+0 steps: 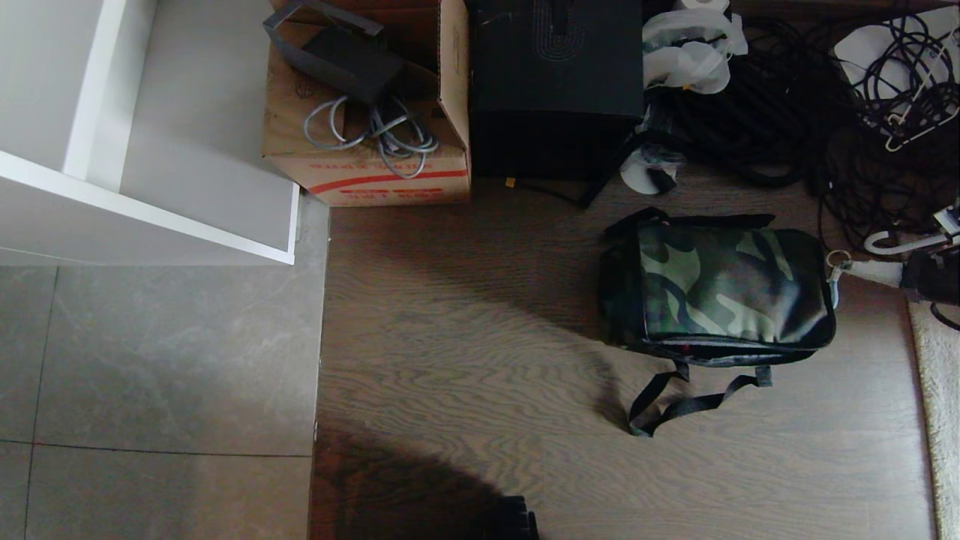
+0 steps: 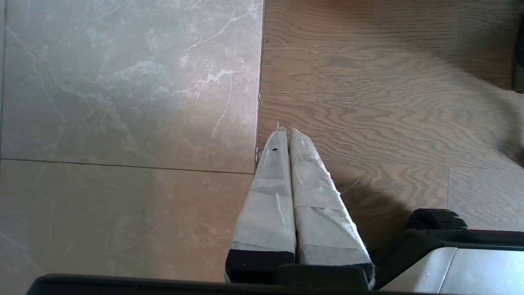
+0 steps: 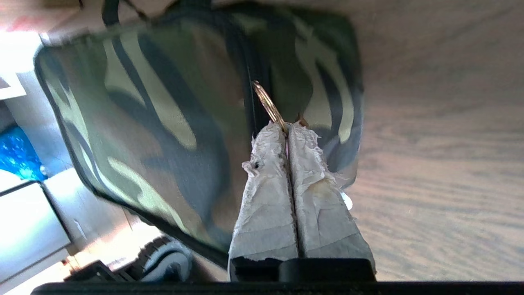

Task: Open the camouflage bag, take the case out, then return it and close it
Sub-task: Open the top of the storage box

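Observation:
The camouflage bag [image 1: 731,289] lies partly unzipped on the wooden floor, right of centre, green camouflage top up, its black strap [image 1: 690,397] trailing toward me. My right gripper [image 1: 849,265] reaches in from the right at the bag's right end. In the right wrist view this gripper [image 3: 288,125] is shut on the metal ring [image 3: 268,102] of the zipper pull, with the bag [image 3: 155,123] close behind it. My left gripper [image 2: 285,131] is shut on nothing, parked over the seam between tile and wood. The case is hidden.
A cardboard box [image 1: 375,161] with cables and a tall black box [image 1: 555,82] stand at the back. Tangled black cables [image 1: 817,105] fill the back right. A white cabinet [image 1: 150,150] is at the left, and a pale rug edge [image 1: 941,405] at the right.

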Robot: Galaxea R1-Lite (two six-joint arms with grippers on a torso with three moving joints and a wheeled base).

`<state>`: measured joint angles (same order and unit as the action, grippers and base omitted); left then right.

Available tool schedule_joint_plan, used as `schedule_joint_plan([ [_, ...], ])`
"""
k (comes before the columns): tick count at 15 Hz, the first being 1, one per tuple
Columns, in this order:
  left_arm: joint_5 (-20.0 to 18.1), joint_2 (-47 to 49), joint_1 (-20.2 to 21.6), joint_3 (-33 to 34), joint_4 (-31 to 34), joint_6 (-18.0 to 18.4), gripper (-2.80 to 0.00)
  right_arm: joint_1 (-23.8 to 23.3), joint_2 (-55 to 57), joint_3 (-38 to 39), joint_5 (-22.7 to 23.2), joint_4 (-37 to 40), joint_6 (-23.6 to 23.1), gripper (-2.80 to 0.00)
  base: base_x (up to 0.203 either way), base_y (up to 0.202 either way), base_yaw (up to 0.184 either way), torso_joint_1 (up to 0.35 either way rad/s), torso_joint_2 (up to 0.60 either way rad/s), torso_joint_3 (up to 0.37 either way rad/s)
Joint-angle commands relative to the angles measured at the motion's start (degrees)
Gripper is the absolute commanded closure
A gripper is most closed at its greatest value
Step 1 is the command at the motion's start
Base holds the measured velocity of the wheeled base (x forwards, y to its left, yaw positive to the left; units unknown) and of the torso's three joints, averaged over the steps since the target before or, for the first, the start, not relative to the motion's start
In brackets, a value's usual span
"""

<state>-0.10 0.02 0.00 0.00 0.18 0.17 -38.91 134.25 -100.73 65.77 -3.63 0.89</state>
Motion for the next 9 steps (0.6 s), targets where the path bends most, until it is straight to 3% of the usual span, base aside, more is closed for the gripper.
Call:
schedule_joint_plan([
  [1, 0.1, 0.1, 0.0, -0.1, 0.0, 0.0, 0.00, -0.1, 1.3, -5.1, 0.6, 0.9, 6.2, 0.00, 0.000, 0.000, 0.000, 0.000, 0.00, 0.000],
  [4, 0.1, 0.1, 0.0, 0.0, 0.0, 0.0, 0.00, 0.2, 3.3, -9.7, 0.9, 0.8, 8.8, 0.00, 0.000, 0.000, 0.000, 0.000, 0.00, 0.000],
  [9, 0.1, 0.1, 0.0, 0.0, 0.0, 0.0, 0.00, 1.5, 3.1, -9.9, 3.7, -2.1, 10.7, 0.00, 0.000, 0.000, 0.000, 0.000, 0.00, 0.000],
])
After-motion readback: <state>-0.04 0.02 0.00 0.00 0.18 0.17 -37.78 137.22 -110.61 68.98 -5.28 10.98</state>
